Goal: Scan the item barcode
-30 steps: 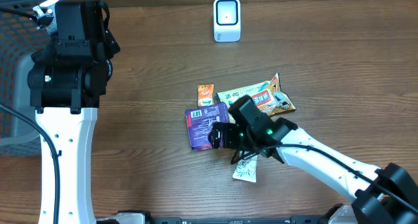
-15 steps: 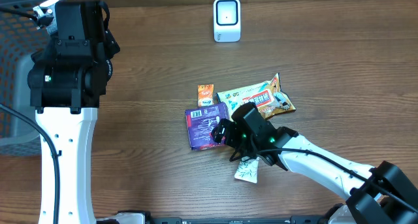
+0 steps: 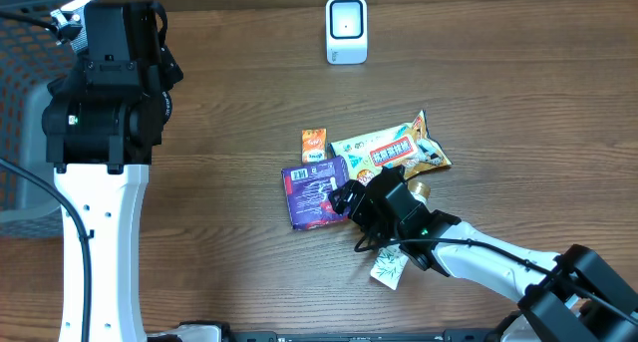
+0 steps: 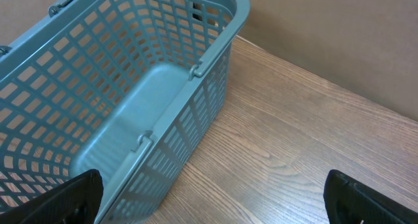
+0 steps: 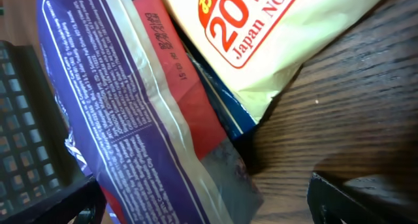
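Currently we see right claw (image 5: 206, 199) spread over the purple packet (image 3: 311, 192), left claw (image 4: 219, 201) spread above teal basket (image 4: 130, 87).

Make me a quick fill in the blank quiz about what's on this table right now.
The right pincer, above the purple packet, is wide ___.
The left pincer, also open, faces a teal plastic ___.
The small packet beside the yellow snack bag is coloured ___.
The scanner is coloured ___.
Missing words: open; basket; orange; white.
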Available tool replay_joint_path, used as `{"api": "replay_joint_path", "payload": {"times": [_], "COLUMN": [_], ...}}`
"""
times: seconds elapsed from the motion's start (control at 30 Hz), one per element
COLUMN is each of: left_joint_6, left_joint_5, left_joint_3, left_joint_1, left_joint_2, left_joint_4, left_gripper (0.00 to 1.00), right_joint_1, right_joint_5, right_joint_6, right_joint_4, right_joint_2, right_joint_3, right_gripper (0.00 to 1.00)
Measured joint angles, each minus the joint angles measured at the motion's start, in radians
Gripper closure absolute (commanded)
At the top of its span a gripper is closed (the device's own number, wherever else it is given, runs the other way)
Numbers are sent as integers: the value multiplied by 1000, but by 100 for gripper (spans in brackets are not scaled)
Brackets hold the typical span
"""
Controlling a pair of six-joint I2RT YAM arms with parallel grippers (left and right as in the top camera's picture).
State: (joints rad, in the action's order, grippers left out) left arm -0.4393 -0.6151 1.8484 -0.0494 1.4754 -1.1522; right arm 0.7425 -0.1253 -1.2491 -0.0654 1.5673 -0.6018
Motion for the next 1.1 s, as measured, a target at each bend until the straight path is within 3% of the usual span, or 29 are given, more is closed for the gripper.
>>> {"api": "replay_joint_path", "payload": {"times": [0.13,0.2,0.27,0.4,0.67,0.7,0.73,0.8,0.83,0.9,1.1], "left_joint_6": [0,0,0,0,0,0,0,0,0,0,0], "left_joint_5": [0,0,0,0,0,0,0,0,0,0,0], "left_joint_3": [0,0,0,0,0,0,0,0,0,0,0], "left_joint_1": [0,0,0,0,0,0,0,0,0,0,0], "left_joint_2": [0,0,0,0,0,0,0,0,0,0,1], "left_joint_4": [0,0,0,0,0,0,0,0,0,0,0], "left_gripper": [0,0,0,0,0,0,0,0,0,0,0], "right_joint_1": [18,24,27,26,26,27,27,27,27,26,-5], "right_joint_5": [-2,-3,-6,-10,-27,-27,-28,-28,-27,-29,-82], "right_joint_6": [-6,-10,-3,-8,110,121,130,146,154,164,145], "right_joint_4": [-56,-70,-91,-129,-157,-157,-157,-156,-147,-125,-24], "right_joint_2": [25,37,60,71,72,72,72,72,72,72,30], "right_joint_3": [4,6,7,7,7,7,7,7,7,8,-8], "right_gripper": [19,33,55,74,80,79,67,19,7,0,0]}}
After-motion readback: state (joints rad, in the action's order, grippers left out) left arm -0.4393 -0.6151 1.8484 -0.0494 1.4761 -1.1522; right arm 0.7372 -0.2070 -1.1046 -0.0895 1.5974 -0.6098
